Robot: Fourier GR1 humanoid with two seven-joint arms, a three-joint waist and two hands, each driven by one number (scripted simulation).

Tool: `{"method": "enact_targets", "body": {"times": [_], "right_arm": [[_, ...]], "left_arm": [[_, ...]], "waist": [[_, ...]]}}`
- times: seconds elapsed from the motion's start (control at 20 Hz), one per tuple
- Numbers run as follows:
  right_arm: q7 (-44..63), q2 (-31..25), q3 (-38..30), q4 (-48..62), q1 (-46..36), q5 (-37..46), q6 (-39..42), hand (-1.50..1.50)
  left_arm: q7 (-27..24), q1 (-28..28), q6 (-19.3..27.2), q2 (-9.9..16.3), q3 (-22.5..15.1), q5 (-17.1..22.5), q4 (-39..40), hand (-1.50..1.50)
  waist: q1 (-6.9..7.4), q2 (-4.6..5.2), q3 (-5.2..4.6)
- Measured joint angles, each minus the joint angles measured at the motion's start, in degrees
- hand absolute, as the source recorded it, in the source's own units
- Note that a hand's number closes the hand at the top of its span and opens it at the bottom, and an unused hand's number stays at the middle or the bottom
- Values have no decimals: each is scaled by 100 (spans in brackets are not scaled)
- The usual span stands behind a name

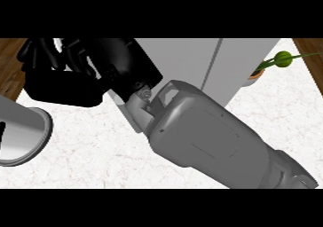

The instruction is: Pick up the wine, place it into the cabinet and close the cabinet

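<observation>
Right arm across the worktop, hand up at the cabinet.

Far left: grey cylinder point(20, 137) with a rim, a round container; left hand's black fingers just show at the edge. Upper left: right hand point(79, 66), black, fingers bunched; can't tell whether clenched or grasping. Wine not visible. Centre: grey cabinet point(190, 62) on white marble worktop point(85, 168). Right: potted plant point(272, 64) beside the cabinet.

No readable text, label, brand, number or sign shows anywhere
</observation>
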Motion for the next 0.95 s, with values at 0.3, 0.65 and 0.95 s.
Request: {"method": "enact_targets", "body": {"times": [0.3, 0.65, 0.95], "right_arm": [[-723, 16, -348, 842, -103, -59, 538, 150], [-1396, -74, -474, 1206, -32, -34, 1029, 150], [-1746, -171, -409, 1343, -12, 156, 1232, 150]], "left_arm": [[123, 21, -138, -78, 157, -74, 59, -150], [292, -19, -80, -160, 109, -200, -84, -150], [402, -208, -46, -209, 109, -226, -32, -150]], "waist": [[19, -94, 6], [72, -203, -28], [56, -241, -46]]}}
